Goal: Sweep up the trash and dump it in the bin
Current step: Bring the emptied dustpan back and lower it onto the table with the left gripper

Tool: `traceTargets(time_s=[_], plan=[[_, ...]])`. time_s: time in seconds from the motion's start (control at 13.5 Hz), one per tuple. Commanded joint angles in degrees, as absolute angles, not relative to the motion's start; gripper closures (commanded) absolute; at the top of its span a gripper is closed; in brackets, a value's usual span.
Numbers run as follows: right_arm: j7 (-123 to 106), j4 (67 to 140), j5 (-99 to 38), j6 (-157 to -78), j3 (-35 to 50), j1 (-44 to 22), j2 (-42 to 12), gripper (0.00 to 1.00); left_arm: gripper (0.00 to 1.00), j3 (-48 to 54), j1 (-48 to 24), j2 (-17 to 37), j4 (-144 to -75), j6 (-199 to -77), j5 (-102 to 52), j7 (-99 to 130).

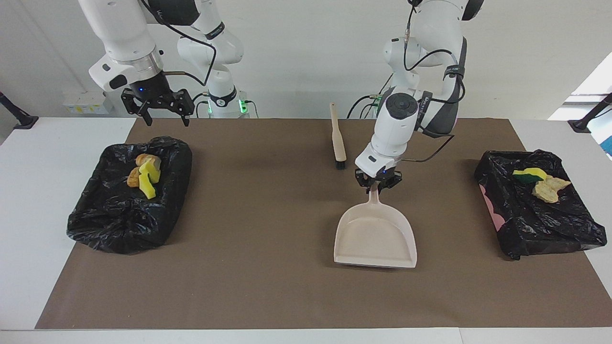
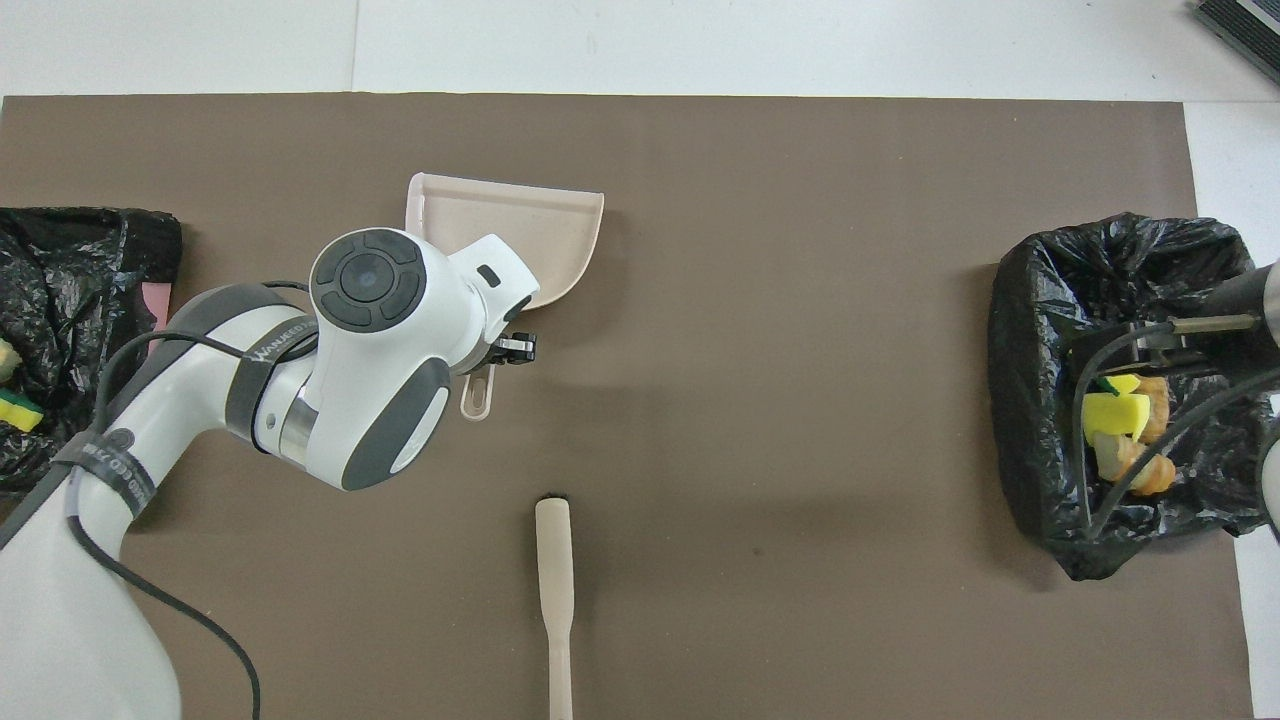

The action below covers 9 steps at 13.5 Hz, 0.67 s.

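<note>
Trash (image 1: pixel 146 176) | heaped in bin (image 1: pixel 110 215) | long axis unclear

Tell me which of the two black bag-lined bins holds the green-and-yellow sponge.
The bin at the left arm's end of the table. Its green-and-yellow sponge lies beside a pale wad; the other bin holds yellow chunks and brown lumps.

The grey band (image 2: pixel 268 345) round the white left arm's (image 2: pixel 380 380) forearm bears pale lettering, too small to read; a second grey band on that arm carries pale lettering too
</note>
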<state>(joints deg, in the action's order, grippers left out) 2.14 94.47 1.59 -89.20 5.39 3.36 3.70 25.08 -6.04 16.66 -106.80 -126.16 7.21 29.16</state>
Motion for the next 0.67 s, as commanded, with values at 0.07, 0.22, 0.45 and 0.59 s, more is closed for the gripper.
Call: traceTargets(time_s=[0.07,0.22,0.45,0.59], plan=[[2.55,95.71,0.53,-90.26,5.45,3.87,4.75,0.00,1.00,25.93,-5.80,18.10,-106.35,-127.79,7.03,31.90],[2.55,95.71,0.53,-90.26,5.45,3.87,4.75,0.00,1.00,25.84,-6.15,18.80,-106.44,-127.79,7.12,32.34],[2.55,95.71,0.53,-90.26,5.45,3.87,4.75,0.00,1.00,25.93,-6.77,20.04,-106.44,-128.06,7.21,32.96],[2.55,95.71,0.53,-90.26,5.45,3.87,4.75,0.00,1.00,26.10,-6.94,20.13,-106.79,-127.71,7.12,32.87]])
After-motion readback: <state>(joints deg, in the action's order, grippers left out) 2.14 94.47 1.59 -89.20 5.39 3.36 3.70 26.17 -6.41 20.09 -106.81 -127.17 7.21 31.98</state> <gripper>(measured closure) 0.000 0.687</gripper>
